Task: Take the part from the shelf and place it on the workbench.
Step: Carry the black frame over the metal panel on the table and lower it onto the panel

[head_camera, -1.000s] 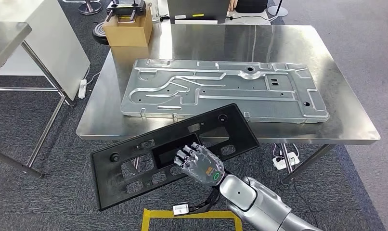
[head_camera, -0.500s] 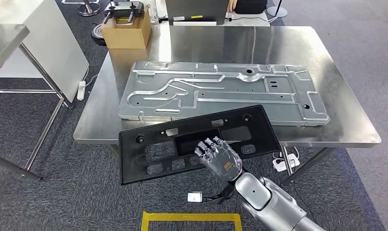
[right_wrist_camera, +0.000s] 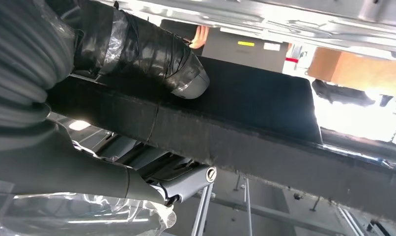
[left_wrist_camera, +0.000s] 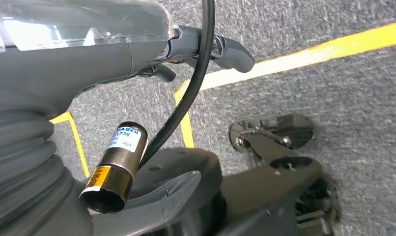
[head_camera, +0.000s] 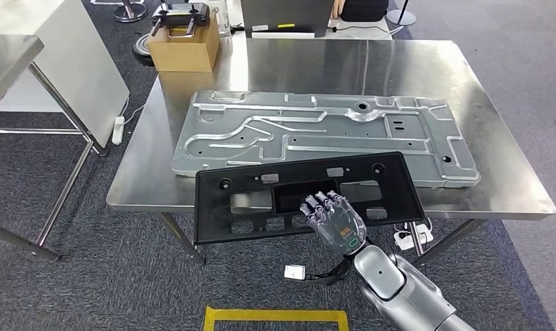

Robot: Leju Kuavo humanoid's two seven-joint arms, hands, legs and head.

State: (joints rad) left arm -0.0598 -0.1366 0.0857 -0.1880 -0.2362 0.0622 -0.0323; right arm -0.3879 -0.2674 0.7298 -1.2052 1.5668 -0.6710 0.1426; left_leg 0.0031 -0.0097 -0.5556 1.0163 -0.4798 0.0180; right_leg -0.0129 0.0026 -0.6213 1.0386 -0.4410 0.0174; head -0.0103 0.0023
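The part is a long black plastic panel (head_camera: 261,207) with several cut-outs. My right hand (head_camera: 334,219) grips it at the middle of its near edge, fingers over the top. The panel lies almost level, its far edge over the front of the steel workbench (head_camera: 399,69) and just overlapping the near rim of a large silver stamped metal plate (head_camera: 316,131). In the right wrist view my taped thumb (right_wrist_camera: 152,54) presses on the black panel (right_wrist_camera: 265,113). My left hand (left_wrist_camera: 88,59) hangs over the carpet, fingers straight, holding nothing.
A cardboard box (head_camera: 185,45) stands at the bench's far left corner. Another steel table (head_camera: 6,55) and a white board (head_camera: 82,62) are to the left. Yellow tape (head_camera: 275,316) marks the carpet in front of me. A small white tag (head_camera: 294,272) dangles under my right wrist.
The right hand has carried the black panel forward and to the right and turned it from slanted to nearly parallel with the bench edge; its far edge has reached the bench.
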